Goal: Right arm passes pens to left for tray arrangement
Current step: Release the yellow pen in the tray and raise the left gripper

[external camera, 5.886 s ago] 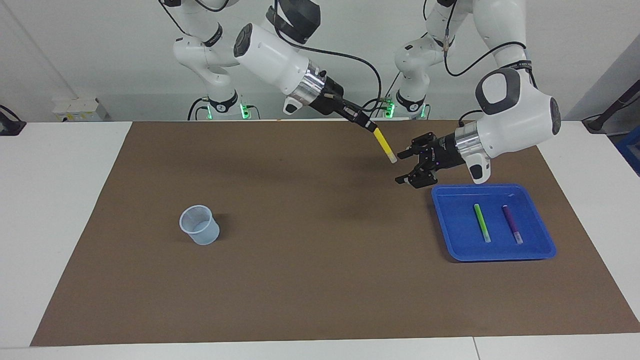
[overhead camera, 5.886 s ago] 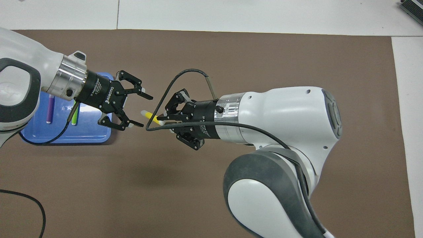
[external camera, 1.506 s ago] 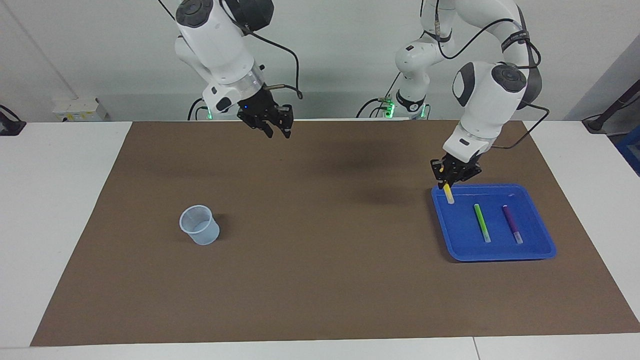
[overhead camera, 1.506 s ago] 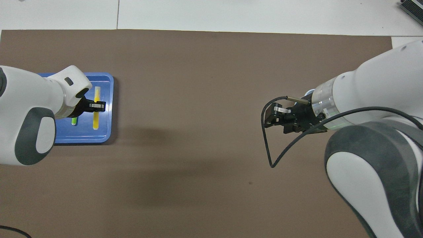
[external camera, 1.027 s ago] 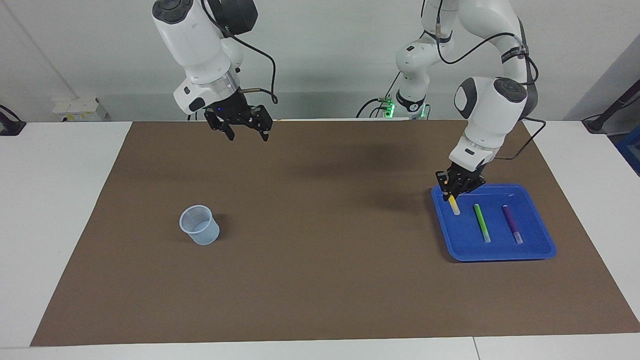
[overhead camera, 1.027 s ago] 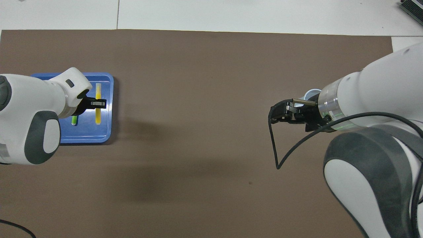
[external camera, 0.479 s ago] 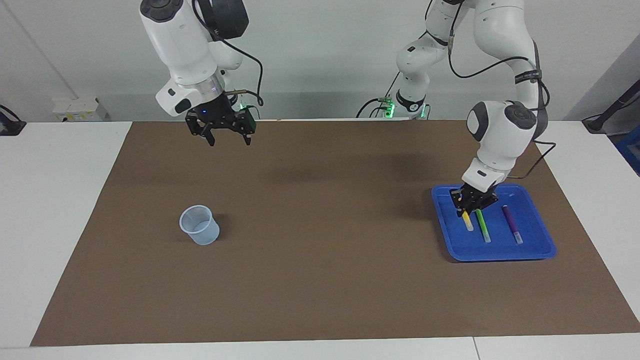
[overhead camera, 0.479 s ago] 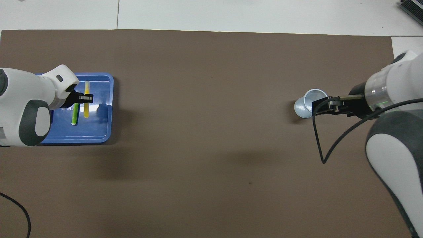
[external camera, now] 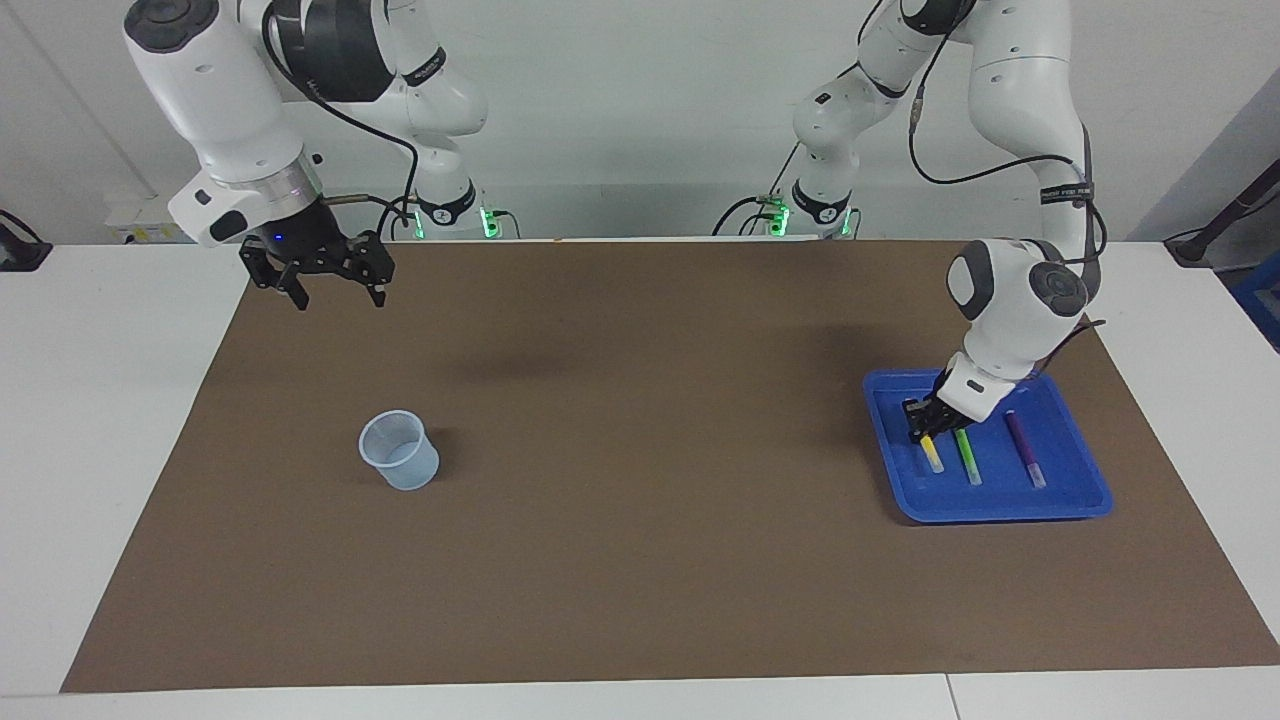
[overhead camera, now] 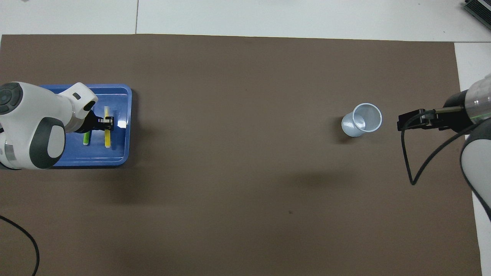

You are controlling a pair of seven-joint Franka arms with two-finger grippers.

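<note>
My left gripper [external camera: 922, 430] is low in the blue tray [external camera: 1072, 482] and shut on the yellow pen [external camera: 933, 456], which lies at or just above the tray floor. The green pen [external camera: 967, 457] and the purple pen [external camera: 1025, 450] lie in the tray beside it, all roughly parallel. In the overhead view the left gripper [overhead camera: 108, 122] crosses the yellow pen [overhead camera: 107, 134] next to the green pen [overhead camera: 86, 138] in the tray [overhead camera: 119, 152]; the arm hides the purple pen. My right gripper [external camera: 340, 297] is open and empty, raised over the mat's edge at the right arm's end.
A small translucent bluish cup [external camera: 400, 452] stands upright on the brown mat [external camera: 640, 480] toward the right arm's end. In the overhead view the cup [overhead camera: 362, 119] sits beside the right gripper [overhead camera: 402, 123], whose cable loops below it.
The left gripper took the yellow pen from the right gripper, carried it over the tray and lowered it beside the green pen. The right gripper drew back open toward its own end.
</note>
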